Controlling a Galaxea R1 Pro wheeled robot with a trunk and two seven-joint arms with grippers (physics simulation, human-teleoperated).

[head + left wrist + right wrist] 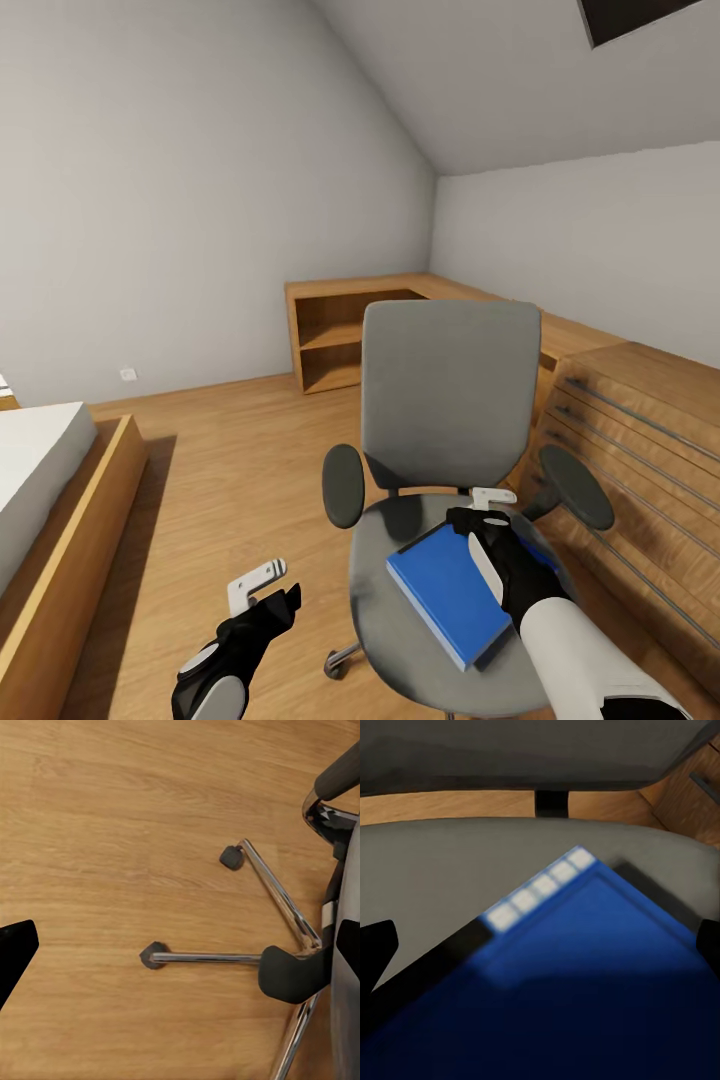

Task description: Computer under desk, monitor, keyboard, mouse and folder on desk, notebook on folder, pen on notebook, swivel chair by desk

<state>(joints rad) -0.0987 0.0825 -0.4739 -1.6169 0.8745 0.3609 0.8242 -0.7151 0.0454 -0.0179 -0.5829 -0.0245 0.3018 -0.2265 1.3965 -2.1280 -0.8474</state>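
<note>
On the swivel chair (445, 400) seat, the open right gripper (490, 520) hangs over the blue folder (450, 595), ready to drop and pinch its edge, while the left gripper (262, 590) waits open

No readable text, label, brand or number is showing anywhere. The flat bright blue rectangular folder (585, 982) is displaying only blank white squares along its edge.

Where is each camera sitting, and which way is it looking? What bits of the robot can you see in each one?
Head view: high on the robot, looking forward and down at the grey padded swivel chair carrying the flat bright blue folder; both the left gripper and right gripper show.
Left wrist view: looks down at the wooden floor and the chair's chrome base.
Right wrist view: close above the folder on the seat.
All three share the chair.
</note>
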